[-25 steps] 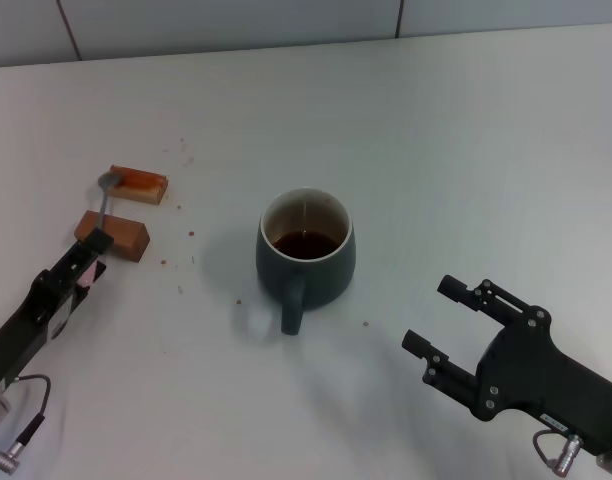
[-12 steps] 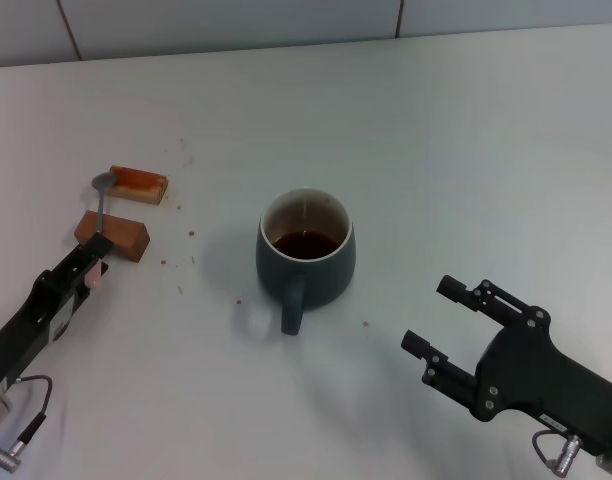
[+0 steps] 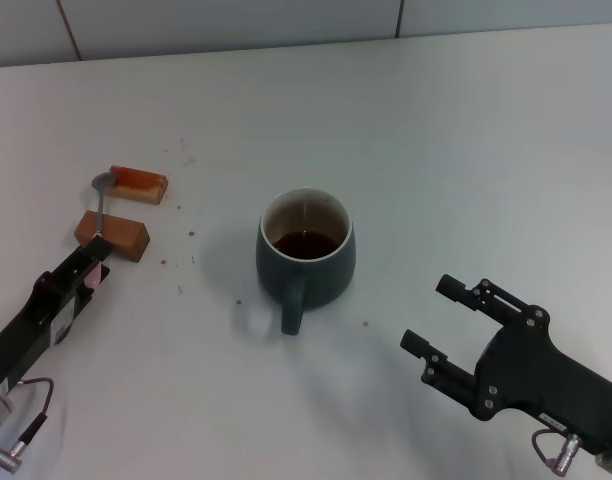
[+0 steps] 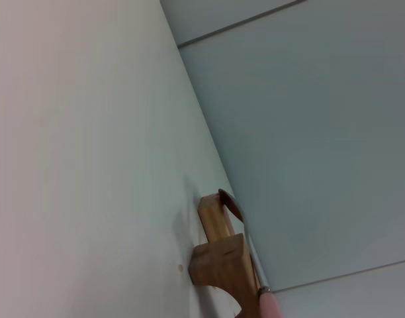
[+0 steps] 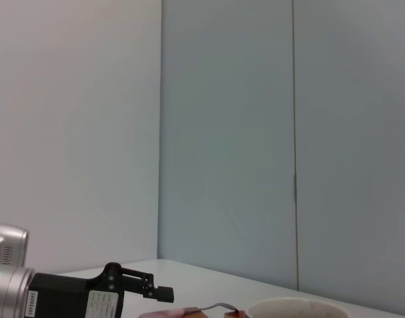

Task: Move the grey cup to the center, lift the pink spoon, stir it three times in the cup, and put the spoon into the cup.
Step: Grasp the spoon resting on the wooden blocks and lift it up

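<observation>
A wide white table (image 3: pixel 466 140) fills the head view, backed by a pale tiled wall (image 3: pixel 236 20) with thin dark seams. Near its middle stands the grey cup (image 3: pixel 305 258), one rounded dark grey-blue mug with a cream inside, a pale rim and a thick handle turned toward the robot; dark brown liquid lies in its bottom. The right gripper (image 3: pixel 444 318) hangs near the table's front on the right, well apart from the cup, its two black fingers spread with nothing between them. On the left, the left gripper (image 3: pixel 91 262) has its fingers still part open around the pale pink handle of the pink spoon (image 3: pixel 101 210), the single spoon here: its thin metal neck runs away from the robot over the nearer of two brown blocks (image 3: pixel 112 234), and its small bowl lies just beside the farther block (image 3: pixel 138 184). In the left wrist view the spoon's pink end shows beside the blocks. Small reddish crumbs (image 3: pixel 181 262) dot the table between blocks and cup
</observation>
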Robot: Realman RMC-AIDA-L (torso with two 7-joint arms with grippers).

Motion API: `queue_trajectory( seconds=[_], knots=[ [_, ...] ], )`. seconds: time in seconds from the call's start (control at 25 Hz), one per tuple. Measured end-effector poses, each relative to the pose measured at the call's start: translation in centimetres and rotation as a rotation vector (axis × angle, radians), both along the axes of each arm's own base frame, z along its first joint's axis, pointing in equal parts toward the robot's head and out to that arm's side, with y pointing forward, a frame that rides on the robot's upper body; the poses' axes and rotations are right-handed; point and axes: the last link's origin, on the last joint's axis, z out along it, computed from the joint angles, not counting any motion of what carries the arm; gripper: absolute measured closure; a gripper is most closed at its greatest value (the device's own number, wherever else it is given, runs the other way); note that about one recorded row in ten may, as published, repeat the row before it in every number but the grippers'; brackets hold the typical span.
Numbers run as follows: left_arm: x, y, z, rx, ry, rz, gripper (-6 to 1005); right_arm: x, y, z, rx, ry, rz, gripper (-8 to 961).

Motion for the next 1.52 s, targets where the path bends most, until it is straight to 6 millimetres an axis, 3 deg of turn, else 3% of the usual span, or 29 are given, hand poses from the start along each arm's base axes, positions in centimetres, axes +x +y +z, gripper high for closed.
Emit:
queue_trajectory(
  seconds=[0.48,0.68,1.24,1.52],
  knots=[
    [-0.13,0.01,-0.09,-0.012,-0.018,0.02,493,0.03,0.04,0.05,0.005,0.001,-0.004,276],
    [-0.13,0.01,-0.13,-0.015,-0.02,0.021,632,0.04,0.03,0.05,0.005,0.001,-0.004,276],
    [0.23,0.31,-0.14,-0.015,-0.008,-0.006,718,0.06,-0.03,0.04,0.004,0.001,-0.005,276],
    [0.81,0.7,-0.19,-0.013,0.015,-0.052,873,0.06,-0.05,0.03,0.004,0.002,-0.006,276]
  ],
)
